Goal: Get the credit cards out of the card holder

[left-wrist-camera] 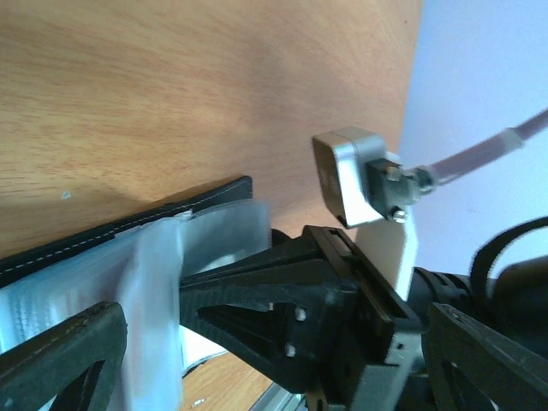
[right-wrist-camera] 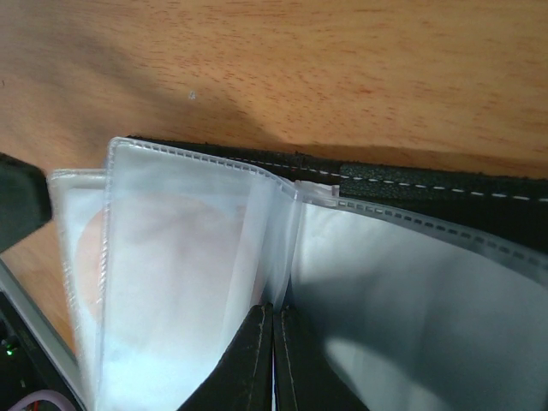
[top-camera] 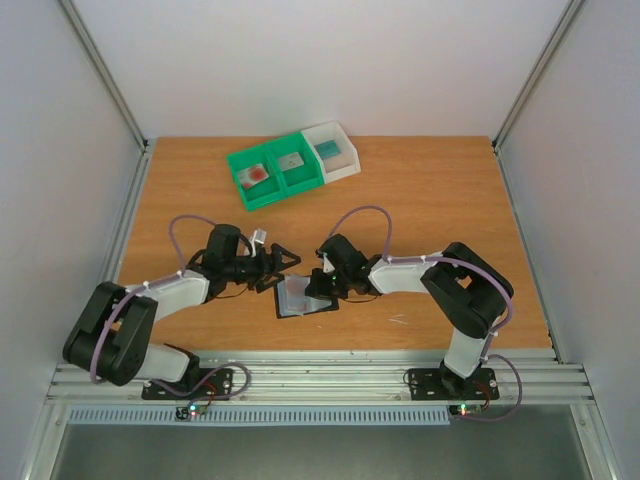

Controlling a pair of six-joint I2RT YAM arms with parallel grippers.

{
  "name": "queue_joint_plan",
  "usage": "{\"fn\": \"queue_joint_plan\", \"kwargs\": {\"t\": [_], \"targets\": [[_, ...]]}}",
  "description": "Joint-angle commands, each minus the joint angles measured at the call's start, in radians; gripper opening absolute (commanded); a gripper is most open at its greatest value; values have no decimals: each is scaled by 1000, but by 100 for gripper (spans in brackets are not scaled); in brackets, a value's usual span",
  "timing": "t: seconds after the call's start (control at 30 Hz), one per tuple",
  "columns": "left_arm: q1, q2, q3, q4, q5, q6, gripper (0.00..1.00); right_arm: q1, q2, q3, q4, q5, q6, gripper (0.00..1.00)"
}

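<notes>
wooden table (top-camera: 430,220), white walls; open card holder between two grippers.
right gripper (right-wrist-camera: 272,347): fingers pressed together at the fold of the clear sleeves (right-wrist-camera: 188,248); whether a leaf is nipped cannot be told. left gripper (top-camera: 285,268): jaws wide apart, just beside the holder's left edge. card holder (top-camera: 300,298): lying open, near the front middle of the table. credit card (right-wrist-camera: 154,257): pale, reddish blotch, inside a sleeve. green bin (top-camera: 270,196) and white bin (top-camera: 346,165): far edge, well apart from the holder; red-blotched card (top-camera: 257,174) in the green one.

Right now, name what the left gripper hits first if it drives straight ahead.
Most likely the card holder, its clear sleeves raised in front, with the right gripper pinching them just beyond; depth is unclear.
</notes>
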State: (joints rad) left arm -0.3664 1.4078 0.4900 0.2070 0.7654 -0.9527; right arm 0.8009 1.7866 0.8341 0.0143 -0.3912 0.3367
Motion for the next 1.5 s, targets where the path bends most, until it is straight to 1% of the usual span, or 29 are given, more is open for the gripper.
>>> {"fn": "queue_joint_plan", "kwargs": {"t": [0.0,0.1,0.2,0.5,0.73,0.9,1.03,1.07,1.2,1.27,1.47], "targets": [[-4,-87,25,-44,-26,36,95,-6,34,-23,-17,42,5,5],[-10,-118,38,-73,-26,41,95,-6,33,-24,-17,43,8,5],[-15,-117,42,-74,-25,41,96,-6,35,-25,-17,41,10,5],[-17,2,23,-24,-23,73,95,-6,37,-28,-17,40,12,5],[-17,53,18,-1,-25,95,94,-6,45,-28,-17,35,12,5],[-17,67,14,11,-30,95,93,-6,42,-28,-17,37,9,5],[-17,63,12,-11,-49,106,93,-6,43,-29,-17,35,13,5],[-17,67,13,-15,-50,108,93,-6,43,-31,9,34,14,5],[-19,79,8,19,-35,81,93,-6,46,-35,22,34,18,5],[-25,77,1,22,-49,70,93,-6,46,-35,23,35,20,5],[-68,98,18,24,-60,57,93,-6,43,-36,26,34,18,5]]}}
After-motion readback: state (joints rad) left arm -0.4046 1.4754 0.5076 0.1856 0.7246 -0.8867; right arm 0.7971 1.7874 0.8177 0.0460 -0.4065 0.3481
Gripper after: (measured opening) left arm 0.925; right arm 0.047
